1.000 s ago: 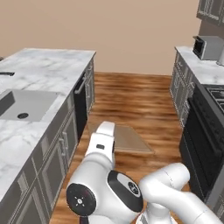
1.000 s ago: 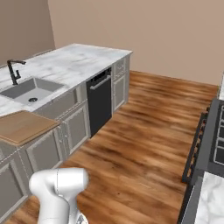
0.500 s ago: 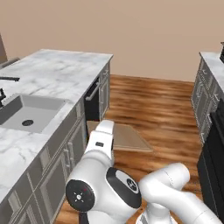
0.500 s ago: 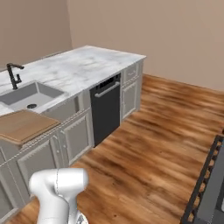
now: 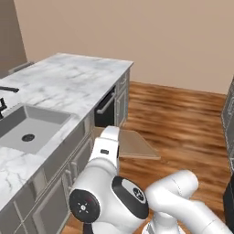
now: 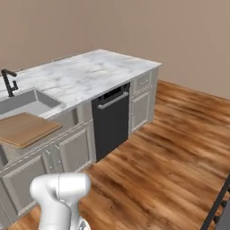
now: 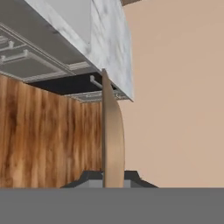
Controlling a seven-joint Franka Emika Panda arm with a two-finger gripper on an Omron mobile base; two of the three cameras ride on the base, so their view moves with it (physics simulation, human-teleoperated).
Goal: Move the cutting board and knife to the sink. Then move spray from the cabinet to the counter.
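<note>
From the sink [image 5: 28,130] at 9 o'clock across to the cutting board [image 5: 130,142] at centre, the gripper [image 7: 113,177] is clamped on 1 short edge of this stiff, light, smooth-looking slab, which may pivot unless kept level.

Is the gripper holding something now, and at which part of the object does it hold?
Yes. The gripper is shut on the cutting board, pinching one edge of it; the board juts out flat, beside the counter.

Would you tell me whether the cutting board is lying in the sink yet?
Not yet: the cutting board sits level in the gripper, off the counter front, beside the sink.
</note>
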